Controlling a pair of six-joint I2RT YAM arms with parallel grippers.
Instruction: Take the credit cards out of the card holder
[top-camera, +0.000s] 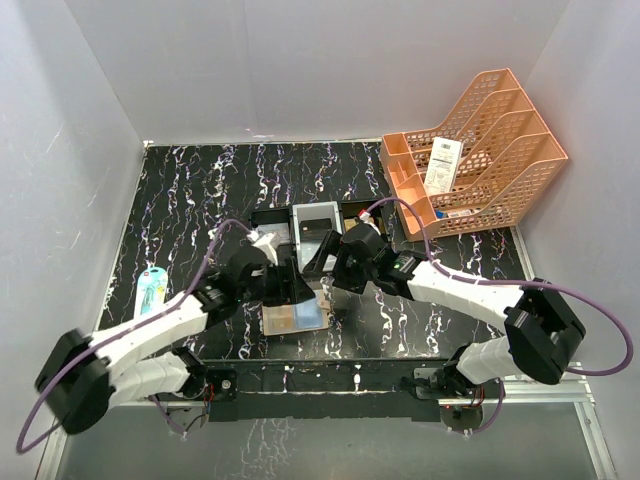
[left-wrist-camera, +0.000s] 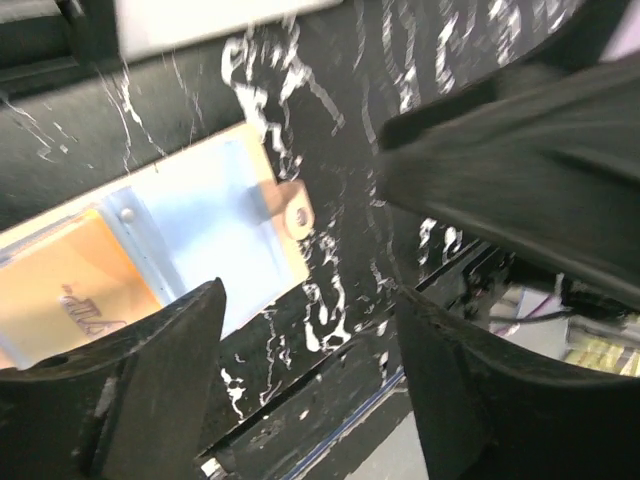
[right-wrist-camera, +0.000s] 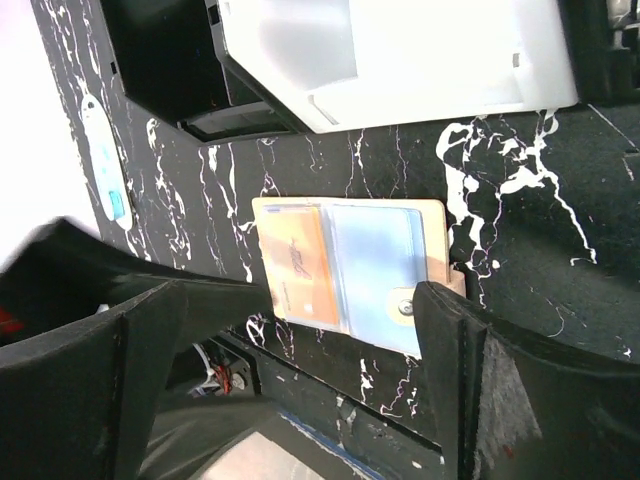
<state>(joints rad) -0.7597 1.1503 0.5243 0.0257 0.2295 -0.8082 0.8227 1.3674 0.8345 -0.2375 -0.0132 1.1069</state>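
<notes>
Bench: I see a black, white-veined bench (top-camera: 200, 190) from overhead, with both arms reaching in from 6 o'clock.
Card holder: the tan card holder (top-camera: 295, 318) lies open and flat on the bench. It is just at 6 o'clock of the tray (top-camera: 315, 225), between the two arms.
Card: a gold card (right-wrist-camera: 295, 265) sits tucked in the card holder's 9 o'clock half, seen from overhead. The 3 o'clock half shows pale blue slots.
Snap tab: a brown snap tab (left-wrist-camera: 293, 210) sticks out from the card holder's edge.
Left end effector: my left end effector (left-wrist-camera: 305, 340) is released. Its fingers are spread above the card holder's tab edge and grasp nothing.
Right end effector: my right end effector (right-wrist-camera: 310, 330) is released wide. It hangs over the card holder with a finger on either side, and nothing is held.
File rack: an orange file rack (top-camera: 480, 170) stands at 2 o'clock with a white receipt (top-camera: 442, 165) in it.
Packet: a small blue-green packet (top-camera: 150, 292) lies at 9 o'clock, well apart from the card holder.
</notes>
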